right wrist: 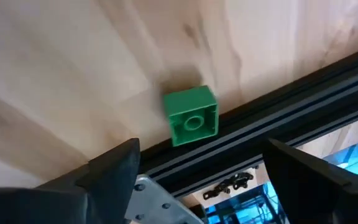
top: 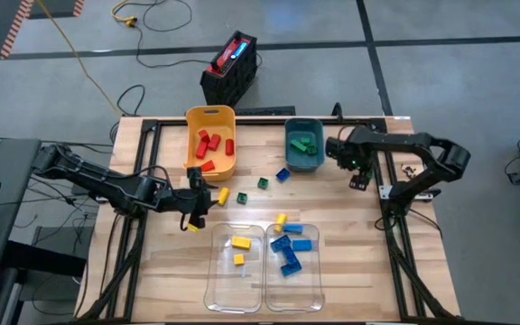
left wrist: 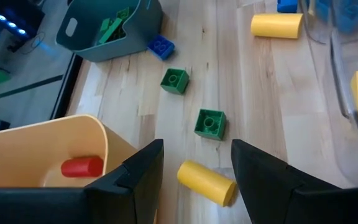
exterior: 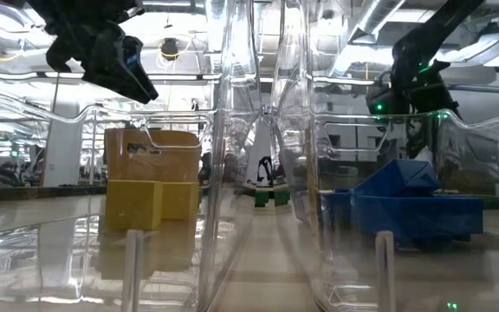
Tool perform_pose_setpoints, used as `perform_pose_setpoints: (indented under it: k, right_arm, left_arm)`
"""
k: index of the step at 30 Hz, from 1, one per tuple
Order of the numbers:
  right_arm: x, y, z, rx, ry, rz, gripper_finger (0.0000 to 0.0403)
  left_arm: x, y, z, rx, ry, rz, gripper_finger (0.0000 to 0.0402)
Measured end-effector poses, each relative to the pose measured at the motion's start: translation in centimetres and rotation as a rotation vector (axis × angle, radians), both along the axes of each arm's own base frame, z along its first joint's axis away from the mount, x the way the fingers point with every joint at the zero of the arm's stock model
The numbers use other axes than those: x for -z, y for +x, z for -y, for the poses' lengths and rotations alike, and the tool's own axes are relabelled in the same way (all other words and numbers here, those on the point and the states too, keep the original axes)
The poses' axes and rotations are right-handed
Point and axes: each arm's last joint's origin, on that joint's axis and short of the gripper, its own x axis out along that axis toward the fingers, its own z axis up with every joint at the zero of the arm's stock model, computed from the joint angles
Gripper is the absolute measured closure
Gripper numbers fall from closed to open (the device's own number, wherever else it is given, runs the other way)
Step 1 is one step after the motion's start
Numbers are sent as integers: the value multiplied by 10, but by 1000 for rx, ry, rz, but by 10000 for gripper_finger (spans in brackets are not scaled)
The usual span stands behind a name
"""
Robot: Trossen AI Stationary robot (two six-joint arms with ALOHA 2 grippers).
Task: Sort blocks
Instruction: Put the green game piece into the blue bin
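Green studded square block (right wrist: 191,116) lies between the right gripper's (right wrist: 199,163) spread fingers.

Two dark, matte black jointed arms are seen, built of slim tubular links and bulkier joint housings. Black cables are draped along the left arm. Each tool (left wrist: 194,180) (right wrist: 197,180) is formed of two broad, angular black fingers. Small green lights are lit near the right wrist.

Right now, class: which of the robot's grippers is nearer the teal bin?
The right. The right gripper hovers just beside the teal bin, over the tabletop; the left gripper is farther off, beside the yellow bin.
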Motion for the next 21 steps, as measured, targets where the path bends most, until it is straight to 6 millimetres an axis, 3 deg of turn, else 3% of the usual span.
perform_pose_setpoints:
  k: [7, 14, 21]
  right_arm:
    - [7, -12, 14, 71, -5, 21, 39]
    - [21, -23, 10, 67, 22, 4, 41]
    - [31, -21, 6, 2, 16, 36, 63]
  left_arm:
    - [0, 0, 0, 8, -11, -3, 220]
    - [1, -1, 0, 10, -7, -12, 220]
    - [1, 0, 0, 13, -3, -10, 220]
